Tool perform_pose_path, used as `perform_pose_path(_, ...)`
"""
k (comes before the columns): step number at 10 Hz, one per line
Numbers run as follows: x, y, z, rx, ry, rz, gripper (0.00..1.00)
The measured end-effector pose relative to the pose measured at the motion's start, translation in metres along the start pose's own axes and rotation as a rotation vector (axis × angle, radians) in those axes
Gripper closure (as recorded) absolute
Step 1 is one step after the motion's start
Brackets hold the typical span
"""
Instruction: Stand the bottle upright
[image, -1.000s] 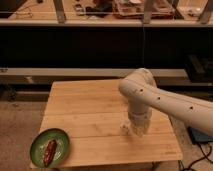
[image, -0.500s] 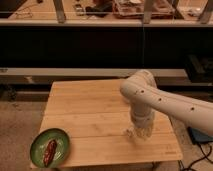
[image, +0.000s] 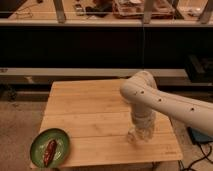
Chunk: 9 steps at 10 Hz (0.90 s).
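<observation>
1. Gripper hangs well above the right part of the wooden table, in the lower right of the frame, at the end of the white arm that reaches in from the right edge.
2. Whether it grasps anything or stands released, I cannot tell.
3. Bottle: I cannot pick it out; only a pale translucent shape sits at the gripper's tip, well above the tabletop.
4. Green plate rests at the table's lower left corner, well apart from the gripper, with a dark reddish-brown bar lying on it.
</observation>
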Motion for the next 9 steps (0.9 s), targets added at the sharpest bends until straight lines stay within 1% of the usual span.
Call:
perform_pose_path(3, -0.003, -0.002, 0.001, -0.002, -0.003, -0.002, 0.78)
perform_pose_path(4, -0.003, -0.007, 0.000, 0.011, 0.007, 0.014, 0.78)
perform_pose_path(6, 0.006, -0.021, -0.008, 0.097, 0.054, 0.074, 0.78)
perform_pose_path(7, 0.015, -0.036, -0.019, 0.176, 0.088, 0.103, 0.78)
perform_pose_path(8, 0.019, -0.041, -0.023, 0.205, 0.095, 0.109, 0.78)
perform_pose_path(9, 0.019, -0.046, -0.026, 0.239, 0.091, 0.117, 0.78)
